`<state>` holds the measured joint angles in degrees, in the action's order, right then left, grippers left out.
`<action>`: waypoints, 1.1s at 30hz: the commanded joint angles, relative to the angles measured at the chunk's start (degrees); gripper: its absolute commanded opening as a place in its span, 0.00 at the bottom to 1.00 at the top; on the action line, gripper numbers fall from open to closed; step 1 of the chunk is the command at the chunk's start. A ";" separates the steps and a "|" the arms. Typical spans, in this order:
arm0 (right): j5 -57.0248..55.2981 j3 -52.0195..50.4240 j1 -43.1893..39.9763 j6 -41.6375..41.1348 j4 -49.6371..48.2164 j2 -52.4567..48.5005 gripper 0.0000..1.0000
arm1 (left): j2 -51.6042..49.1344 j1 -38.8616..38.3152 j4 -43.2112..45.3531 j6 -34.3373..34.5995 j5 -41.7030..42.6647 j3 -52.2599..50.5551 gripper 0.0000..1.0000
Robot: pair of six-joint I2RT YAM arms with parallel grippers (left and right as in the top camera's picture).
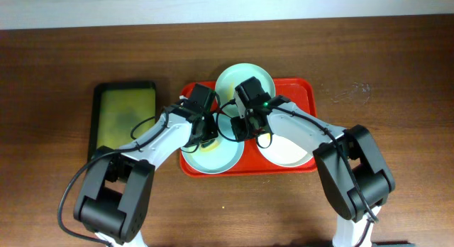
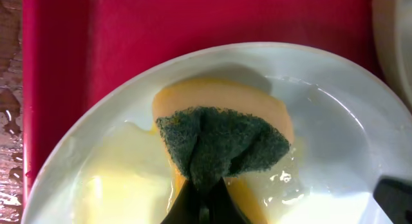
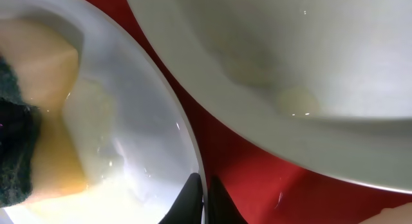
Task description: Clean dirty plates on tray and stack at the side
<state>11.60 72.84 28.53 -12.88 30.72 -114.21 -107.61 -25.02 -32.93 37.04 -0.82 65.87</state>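
Observation:
The red tray [image 1: 305, 91] holds three plates. The mint green plate [image 1: 245, 78] is at the back, the white plate [image 1: 287, 151] at the right, and the pale blue-white plate [image 1: 216, 160] at the front left. My left gripper [image 1: 206, 132] is shut on a yellow sponge with a green scouring pad [image 2: 219, 137] and presses it on the blue-white plate [image 2: 328, 114], which has yellow smears. My right gripper [image 3: 205, 193] is shut on that plate's rim [image 3: 187, 134]. The mint plate [image 3: 290, 44] lies just beyond it.
A smaller olive-green tray with a black rim [image 1: 126, 116] lies left of the red tray on the brown wooden table [image 1: 397, 62]. The two arms come close together over the middle of the red tray [image 2: 129, 31].

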 commanded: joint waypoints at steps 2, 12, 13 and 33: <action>-1.38 -1.07 0.33 0.42 0.11 -1.68 0.05 | -3.26 0.46 -3.61 -0.90 -8.22 -0.13 0.00; -1.77 -1.07 0.33 0.39 0.31 -1.68 0.04 | 3.87 2.10 -12.55 -0.87 -18.49 2.67 0.00; -1.75 -1.07 0.33 0.39 0.55 -1.68 0.04 | 5.27 2.10 -12.57 -0.87 -18.49 2.67 0.00; -21.20 11.85 4.59 2.38 19.82 19.78 0.04 | 24.94 11.15 -18.69 -8.48 1.70 2.67 0.00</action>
<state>0.82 80.60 29.82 -11.51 49.23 -99.37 -84.33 -16.62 -49.78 30.33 -1.43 68.25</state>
